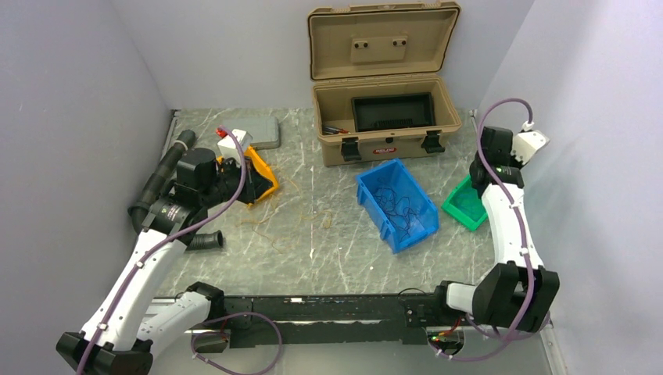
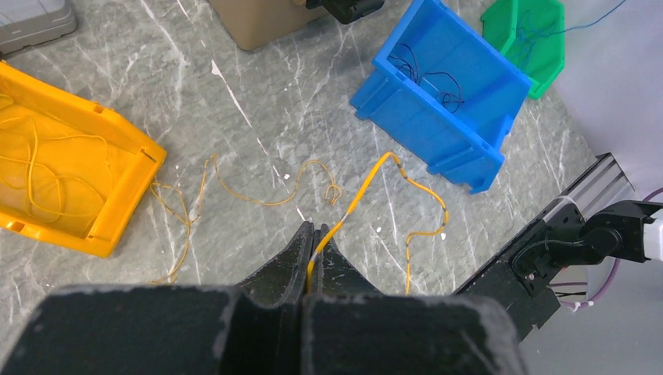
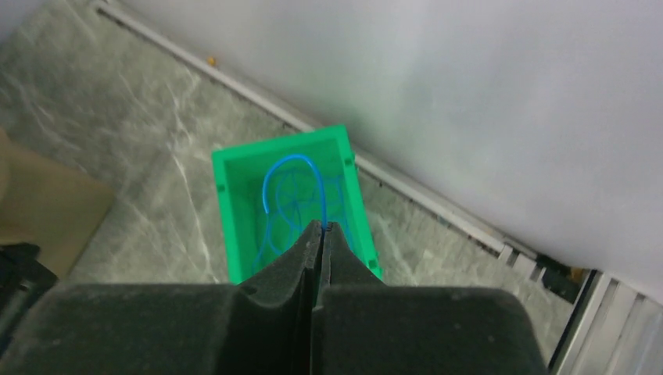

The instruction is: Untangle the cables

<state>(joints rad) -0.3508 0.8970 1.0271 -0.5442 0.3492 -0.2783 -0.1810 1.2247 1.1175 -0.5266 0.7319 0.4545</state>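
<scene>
I count three small bins on the worktop. A yellow bin (image 2: 117, 168) stands toward the left edge and a blue bin (image 1: 418, 226) a little right of the middle. A green bin (image 1: 456, 209) sits against the right edge. One tan toolbox (image 1: 385, 144) stands open at the far edge, with one grey case (image 1: 262, 134) beside it toward the far left corner.

My left gripper (image 2: 315, 233) is pinched fully together on one orange-yellow cable (image 2: 363, 187). From my fingertips that cable runs out toward the blue bin's near corner. There it bends over and wanders back toward the near edge in loose kinks. More orange-yellow strands (image 2: 258, 199) lie flat on the bare worktop between the yellow and blue bins. They stretch roughly from left to right, and one curls into a small loop. I make out at least two there, but they are too fine to count surely. A further tangle (image 2: 35, 168) lies inside the yellow bin.

My right gripper (image 3: 320, 228) is also squeezed tight, over the green bin. One blue cable (image 3: 285, 168) is caught at its tips and arches up in a narrow loop along the bin's length. The other blue cables (image 3: 277, 223) lie coiled in that bin. Dark cables (image 2: 430, 78) lie tangled in the blue bin, too many to count.
</scene>
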